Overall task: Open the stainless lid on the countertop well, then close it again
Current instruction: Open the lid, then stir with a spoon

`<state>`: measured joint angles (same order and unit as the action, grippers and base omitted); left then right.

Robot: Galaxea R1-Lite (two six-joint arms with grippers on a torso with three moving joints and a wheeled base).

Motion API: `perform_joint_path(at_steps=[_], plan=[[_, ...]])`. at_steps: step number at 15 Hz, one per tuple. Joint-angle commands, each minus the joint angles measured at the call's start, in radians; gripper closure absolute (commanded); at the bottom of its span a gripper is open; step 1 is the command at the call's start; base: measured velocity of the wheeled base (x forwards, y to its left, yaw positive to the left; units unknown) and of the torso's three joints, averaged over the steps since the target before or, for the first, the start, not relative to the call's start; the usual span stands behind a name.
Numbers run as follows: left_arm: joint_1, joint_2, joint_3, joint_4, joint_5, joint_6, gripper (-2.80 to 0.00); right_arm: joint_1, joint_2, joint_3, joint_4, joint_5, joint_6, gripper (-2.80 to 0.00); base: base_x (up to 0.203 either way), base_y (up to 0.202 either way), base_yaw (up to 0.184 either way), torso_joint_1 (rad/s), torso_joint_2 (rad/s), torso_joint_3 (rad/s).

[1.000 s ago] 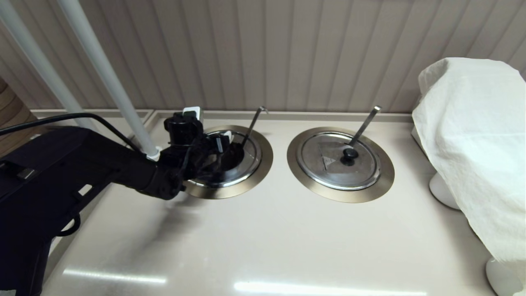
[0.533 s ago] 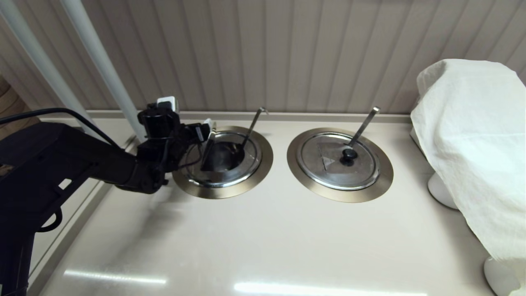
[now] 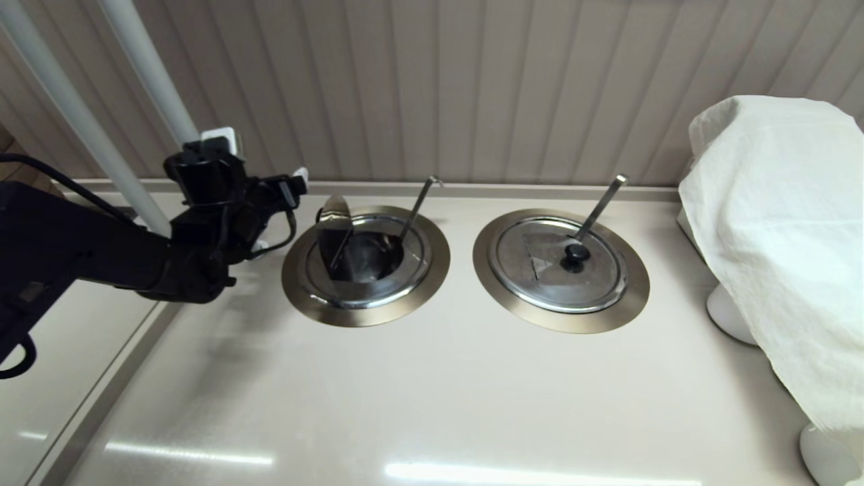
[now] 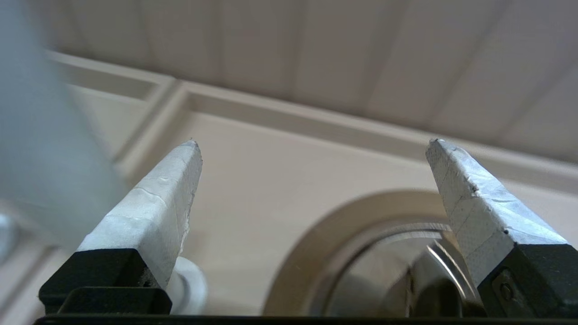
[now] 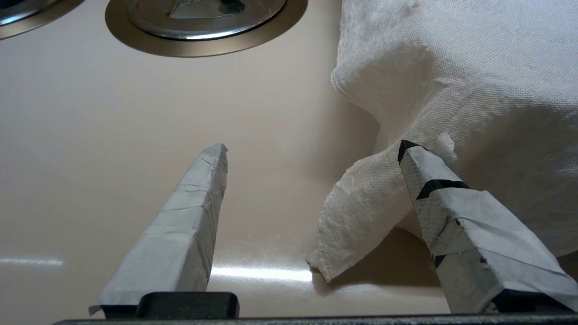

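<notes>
The stainless lid sits in the left countertop well. Its hinged section stands raised, so the dark inside of the well shows. A ladle handle sticks out at the back. My left gripper hangs open and empty, left of the well and apart from the raised section. In the left wrist view the left gripper frames bare counter, with the countertop well and the lid's raised edge low beside one finger. My right gripper is open over the counter and out of the head view.
The twin lid lies flat in the right ring with its own ladle handle. A white cloth covers something at the right, close to the right gripper's finger. Two grey posts rise behind my left arm.
My left gripper has let go of the lid's hinged section and pulled back left and up, away from the well. The section stays raised.
</notes>
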<state>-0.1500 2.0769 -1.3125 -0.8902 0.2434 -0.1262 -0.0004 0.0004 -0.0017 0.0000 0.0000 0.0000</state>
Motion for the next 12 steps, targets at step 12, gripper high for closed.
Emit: perform_joint_path(at_steps=[12], plan=[[-0.267, -0.13, 0.048, 0.192, -0.146, -0.104, -2.8, 0.0, 0.0, 0.0, 0.0, 0.0, -0.001, -2.8, 0.0, 0.0, 0.0, 0.0, 0.0, 0.0]])
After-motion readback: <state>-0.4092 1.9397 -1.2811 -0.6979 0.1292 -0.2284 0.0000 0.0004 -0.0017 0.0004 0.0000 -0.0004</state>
